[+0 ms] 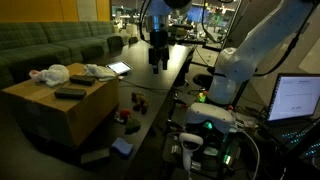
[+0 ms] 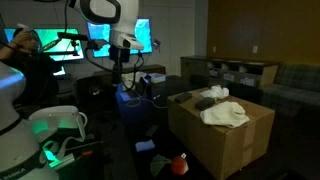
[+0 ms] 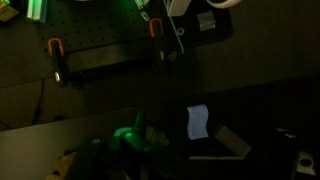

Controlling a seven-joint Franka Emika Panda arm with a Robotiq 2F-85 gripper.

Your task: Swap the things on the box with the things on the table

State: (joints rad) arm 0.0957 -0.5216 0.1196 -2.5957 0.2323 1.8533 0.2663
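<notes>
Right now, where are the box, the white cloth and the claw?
box (image 2: 238, 150), in an exterior view, on its side wall.
white cloth (image 2: 226, 115), in an exterior view, on its middle.
claw (image 1: 157, 64), in an exterior view, between its fingertips.

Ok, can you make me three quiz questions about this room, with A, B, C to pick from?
1. Where is the white cloth?
A. on the floor
B. on the box
C. in the jaws

2. What colour is the box?
A. green
B. pink
C. brown

3. How are the jaws of the gripper?
A. open and empty
B. shut on the cloth
C. shut on the box

Answers:
1 B, the cloth lies in a heap on the box's flat top in both exterior views.
2 C, its cardboard sides look brown.
3 A, the jaws stand apart with nothing between them, far from the box.
</notes>
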